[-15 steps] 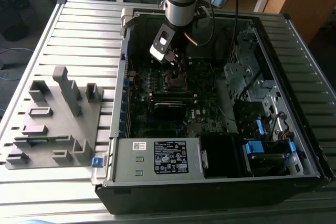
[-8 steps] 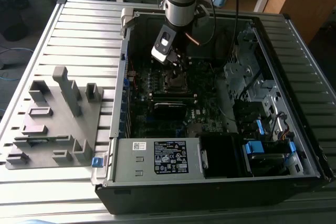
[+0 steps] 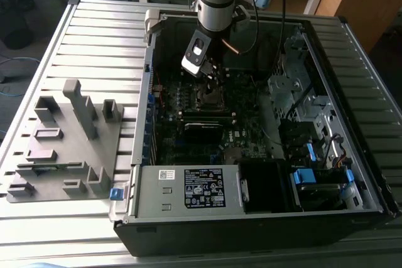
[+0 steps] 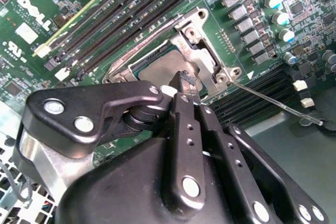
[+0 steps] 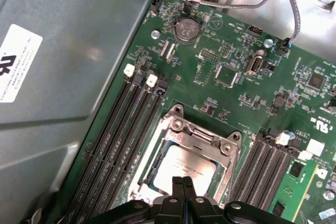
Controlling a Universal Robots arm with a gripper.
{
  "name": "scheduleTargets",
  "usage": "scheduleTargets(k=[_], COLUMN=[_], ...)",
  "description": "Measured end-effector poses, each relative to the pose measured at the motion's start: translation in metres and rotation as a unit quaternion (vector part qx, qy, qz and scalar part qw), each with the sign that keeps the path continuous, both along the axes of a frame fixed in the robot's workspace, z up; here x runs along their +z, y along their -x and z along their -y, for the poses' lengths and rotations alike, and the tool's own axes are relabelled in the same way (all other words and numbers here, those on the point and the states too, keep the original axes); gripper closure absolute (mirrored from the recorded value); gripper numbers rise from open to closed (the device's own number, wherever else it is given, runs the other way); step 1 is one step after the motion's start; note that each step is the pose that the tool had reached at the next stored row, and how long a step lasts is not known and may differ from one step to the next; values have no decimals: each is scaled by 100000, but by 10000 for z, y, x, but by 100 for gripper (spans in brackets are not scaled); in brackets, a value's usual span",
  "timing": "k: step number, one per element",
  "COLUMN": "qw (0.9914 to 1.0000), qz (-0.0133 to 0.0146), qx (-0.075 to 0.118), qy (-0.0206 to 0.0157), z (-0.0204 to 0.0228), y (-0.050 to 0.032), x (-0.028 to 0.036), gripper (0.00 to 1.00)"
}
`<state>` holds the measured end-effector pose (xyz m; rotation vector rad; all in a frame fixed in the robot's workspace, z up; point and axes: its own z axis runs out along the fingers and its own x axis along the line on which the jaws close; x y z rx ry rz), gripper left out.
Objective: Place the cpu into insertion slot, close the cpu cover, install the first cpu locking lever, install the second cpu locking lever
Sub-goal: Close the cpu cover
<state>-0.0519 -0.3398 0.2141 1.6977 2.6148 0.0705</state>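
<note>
The cpu [image 5: 184,167] lies flat in the insertion slot [image 3: 210,96] on the green motherboard, its dull metal face showing [image 4: 155,69]. The silvery cpu cover [image 5: 203,133] lies down around the chip, which shows through its cut-out; its frame also appears in the second wrist view [image 4: 202,40]. My gripper [image 5: 182,183] is shut, with nothing visible between its fingers. Its tips [image 4: 185,80] are at the chip's edge, right over the socket. A thin silver locking lever [image 4: 273,100] sticks out sideways from the socket's corner, not latched. In the exterior view the gripper [image 3: 210,76] hangs inside the open case.
Long black memory slots [image 5: 118,145] run along both sides of the socket. Capacitors [image 4: 275,9] stand beside it. The case walls [image 3: 146,92], a drive cage [image 3: 295,86] and the power supply [image 3: 188,186] box surround the board. A grey fixture [image 3: 69,142] lies on the table at the exterior view's left.
</note>
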Motion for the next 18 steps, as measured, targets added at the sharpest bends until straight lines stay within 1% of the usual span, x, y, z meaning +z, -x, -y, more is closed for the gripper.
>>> scheduleTargets(k=[4, 5, 6, 15, 18], qw=[100000, 99982, 99974, 99968, 99931], qz=[0, 0, 3, 0, -3], qx=[150, 1891, 2273, 2524, 3712], qy=[-3, -22, -19, -21, -24], z=[0, 0, 0, 0, 0], y=[0, 0, 0, 0, 0], x=[0, 0, -1, 0, 0], gripper=[89, 89, 89, 89, 89])
